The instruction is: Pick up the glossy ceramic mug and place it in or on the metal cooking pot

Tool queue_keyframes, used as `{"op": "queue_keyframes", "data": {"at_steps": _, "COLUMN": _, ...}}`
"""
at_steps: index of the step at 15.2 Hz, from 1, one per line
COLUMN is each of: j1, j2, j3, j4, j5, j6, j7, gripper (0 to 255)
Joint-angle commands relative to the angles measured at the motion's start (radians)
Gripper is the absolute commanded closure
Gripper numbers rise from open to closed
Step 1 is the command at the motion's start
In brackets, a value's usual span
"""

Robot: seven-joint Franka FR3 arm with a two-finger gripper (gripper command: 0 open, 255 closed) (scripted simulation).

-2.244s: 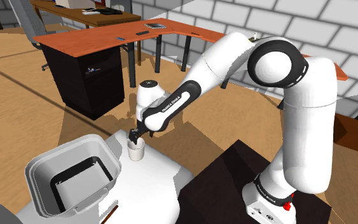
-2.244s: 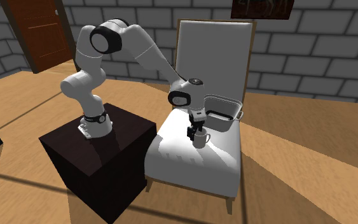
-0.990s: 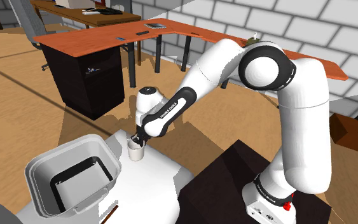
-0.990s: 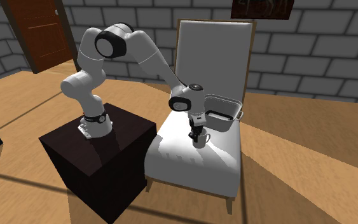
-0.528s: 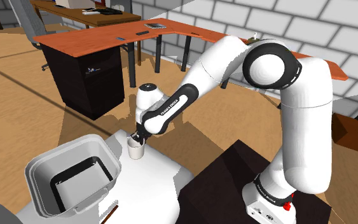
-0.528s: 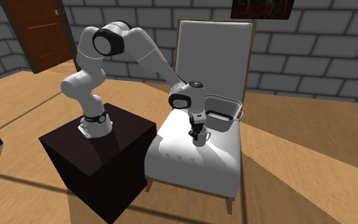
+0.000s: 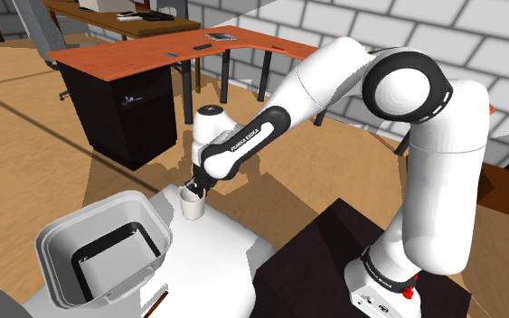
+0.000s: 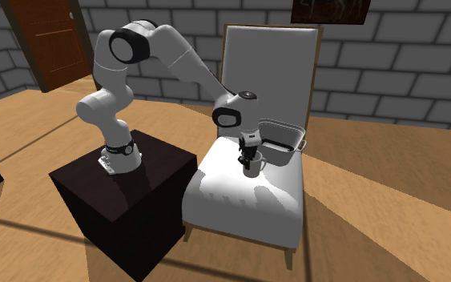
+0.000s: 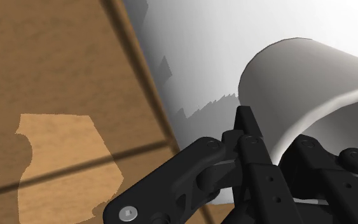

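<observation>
Mug (image 7: 192, 206), plain white, sits upright in my hand (image 7: 193, 190) over the white seat (image 7: 221, 266) of an armchair (image 8: 271, 56), close to the seat's edge on the side toward the orange desk (image 7: 243, 50). My fingers pinch its wall near the rim: in the wrist view one black finger (image 9: 245, 130) presses the outside of the mug (image 9: 311, 83) and the other reaches down inside it. The base looks just clear of the seat, though from these angles I can't be sure. The grey pot (image 7: 98, 248) stands near the mug at the shoulder view's lower left; in the second exterior view the pot (image 8: 279, 144) is just behind the mug (image 8: 252, 166), against the chair's back. My stand (image 7: 334, 244) is beside the chair on a wooden floor (image 9: 50, 76).
</observation>
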Motion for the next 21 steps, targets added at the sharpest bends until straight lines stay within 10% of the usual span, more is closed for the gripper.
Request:
{"op": "queue_keyframes", "data": {"at_steps": 1, "j1": -0.005, "j2": -0.022, "j3": 0.005, "j4": -0.001, "j5": 0.007, "j6": -0.020, "j7": -0.006, "gripper": 255}}
{"op": "queue_keyframes", "data": {"at_steps": 21, "j1": -0.028, "j2": -0.202, "j3": 0.034, "j4": 0.045, "j5": 0.064, "j6": -0.243, "j7": -0.039, "gripper": 255}}
